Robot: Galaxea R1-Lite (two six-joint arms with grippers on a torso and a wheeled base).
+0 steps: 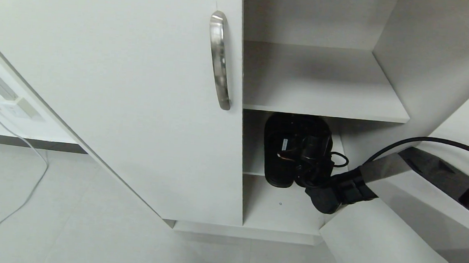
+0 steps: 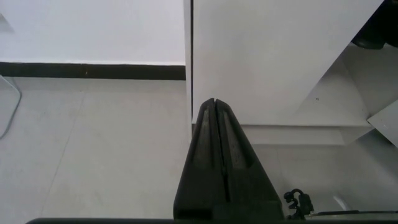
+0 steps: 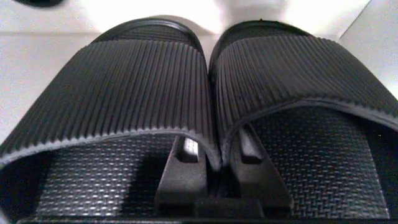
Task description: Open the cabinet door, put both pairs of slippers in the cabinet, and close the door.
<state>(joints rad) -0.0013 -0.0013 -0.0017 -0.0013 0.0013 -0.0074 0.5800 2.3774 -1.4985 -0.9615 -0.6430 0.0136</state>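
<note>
Black ribbed slippers (image 3: 143, 81), pinched at adjoining inner edges by the right gripper (image 3: 217, 155), are seen across a shelf (image 1: 252, 168) edge, with room beside them; the left gripper (image 2: 215, 112) is pressed closed.

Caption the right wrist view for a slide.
Right gripper clamps a pair of black ribbed slippers together by their adjoining inner sides.

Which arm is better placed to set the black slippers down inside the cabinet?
Right. The right claw sits inside the lower compartment, shut on the slippers. The left claw hangs shut and empty over the floor, outside the closed door.
</note>
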